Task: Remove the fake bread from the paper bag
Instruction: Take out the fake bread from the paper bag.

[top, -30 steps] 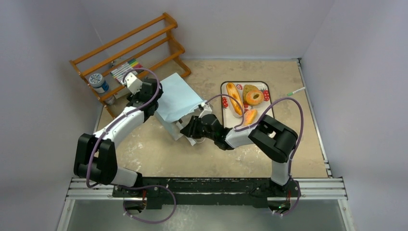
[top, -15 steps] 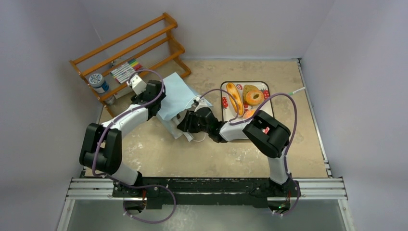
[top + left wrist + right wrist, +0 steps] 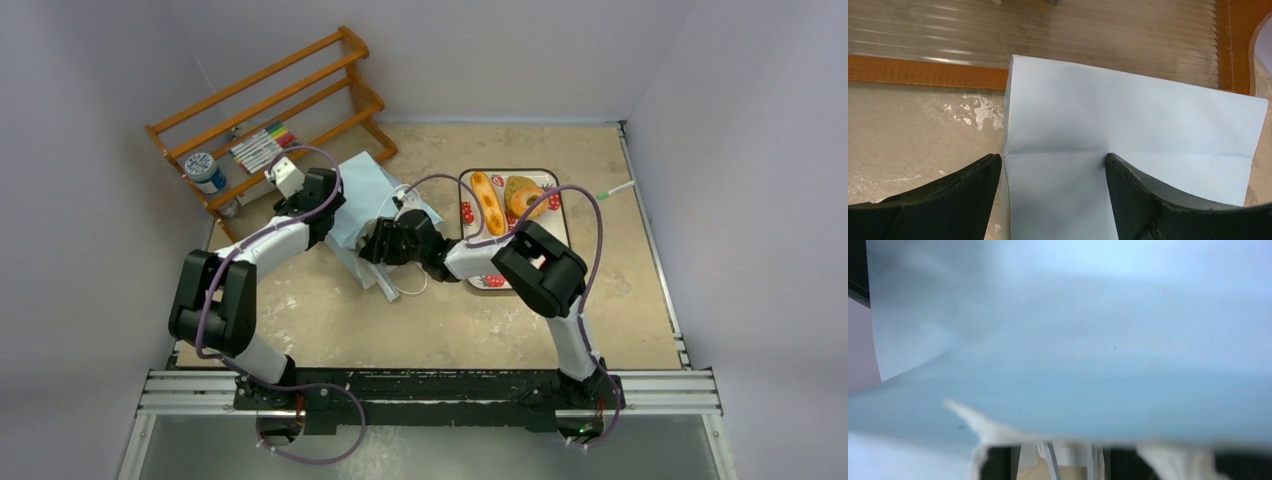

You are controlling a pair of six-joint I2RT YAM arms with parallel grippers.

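Light-blue paper, top view: the paper bag (image 3: 365, 200) lies flat at centre-left. The left gripper (image 3: 325, 210) is over its closed end, near the wooden rack (image 3: 270, 100), and the right gripper (image 3: 376, 245) is at its mouth. A strawberry-print tray (image 3: 505, 172), centre-right, holds the fake bread (image 3: 488, 203): a long loaf, a donut and a brown piece.

Left wrist view: the left gripper is spread wide, with its fingers (image 3: 948, 200) astride the bag's folded bottom, likely pinning it down.

Right wrist view: blurred blue wall, white lining, string handles (image 3: 1048, 460) at the lower edge. Neither the right gripper's opening nor any bread inside can be told.
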